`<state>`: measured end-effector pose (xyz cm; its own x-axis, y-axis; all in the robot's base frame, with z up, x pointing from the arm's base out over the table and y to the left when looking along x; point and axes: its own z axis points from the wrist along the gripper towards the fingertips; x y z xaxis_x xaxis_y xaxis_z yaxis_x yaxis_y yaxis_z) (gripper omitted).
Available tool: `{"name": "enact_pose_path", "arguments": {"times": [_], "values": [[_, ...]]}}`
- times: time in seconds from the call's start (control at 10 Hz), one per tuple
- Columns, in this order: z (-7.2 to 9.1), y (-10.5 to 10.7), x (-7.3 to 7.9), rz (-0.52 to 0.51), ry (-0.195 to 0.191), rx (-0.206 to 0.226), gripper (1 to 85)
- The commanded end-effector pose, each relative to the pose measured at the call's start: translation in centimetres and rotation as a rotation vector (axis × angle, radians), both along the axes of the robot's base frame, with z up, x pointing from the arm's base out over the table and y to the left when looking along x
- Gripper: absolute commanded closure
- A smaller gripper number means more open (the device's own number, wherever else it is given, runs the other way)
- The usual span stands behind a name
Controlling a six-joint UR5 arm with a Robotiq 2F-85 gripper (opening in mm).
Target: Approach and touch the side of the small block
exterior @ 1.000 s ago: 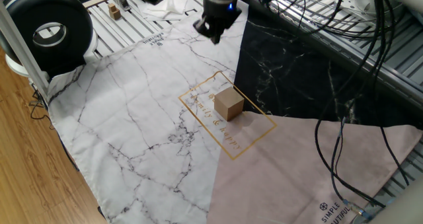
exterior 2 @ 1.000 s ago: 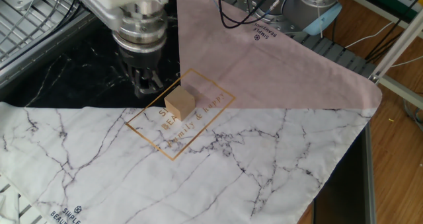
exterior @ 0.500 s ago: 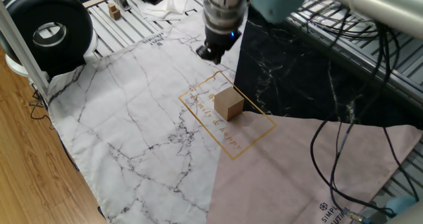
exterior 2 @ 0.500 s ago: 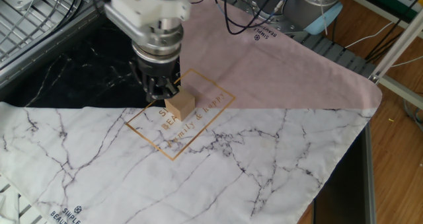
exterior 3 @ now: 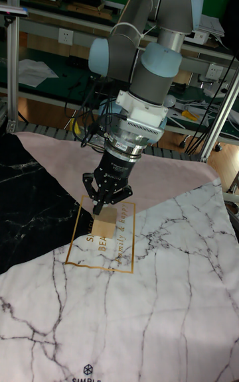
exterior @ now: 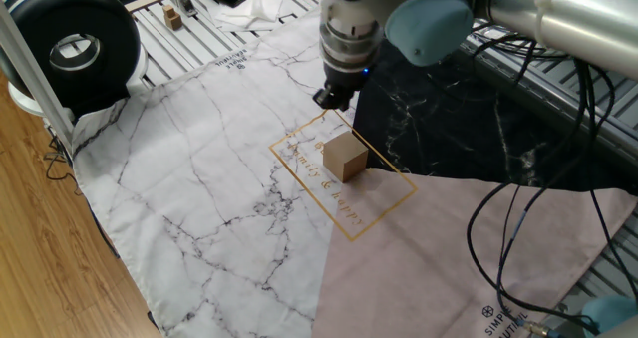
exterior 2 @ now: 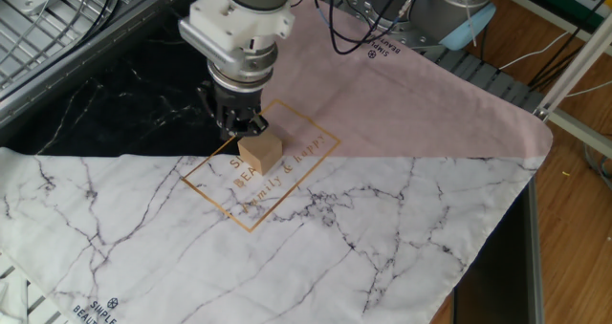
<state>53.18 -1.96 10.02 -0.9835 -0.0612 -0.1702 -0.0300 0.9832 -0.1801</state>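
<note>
Small block [exterior 2: 260, 154] sits just below the end effector [exterior 2: 240, 125], fingertips near it.

- The desk [exterior: 179, 24] has a slatted metal top.
- A cloth [exterior: 199, 178] covers most of it: white marble, black marble and pink panels, with a gold-lined rectangle at the middle.
- The block [exterior: 345, 159] sits on the cloth inside that rectangle.
</note>
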Motion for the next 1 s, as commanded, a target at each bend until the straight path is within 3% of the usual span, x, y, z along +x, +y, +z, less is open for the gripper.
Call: {"name": "enact_pose_path", "arguments": {"times": [0.0,0.1,0.3,0.5,0.7,0.8,0.9], "values": [[-0.3,-0.4,-0.8,0.022,0.020,-0.012,84.7],[-0.4,-0.3,-0.9,0.023,0.023,-0.009,84.7],[-0.7,1.2,-1.7,0.003,0.052,0.052,84.7],[-1.1,3.7,-3.6,-0.043,0.122,0.156,84.7],[-1.0,3.3,-6.6,-0.030,0.240,0.136,84.7],[-1.0,3.8,-7.8,-0.032,0.278,0.154,84.7],[-0.9,3.6,-8.3,-0.034,0.295,0.145,84.7]]}}
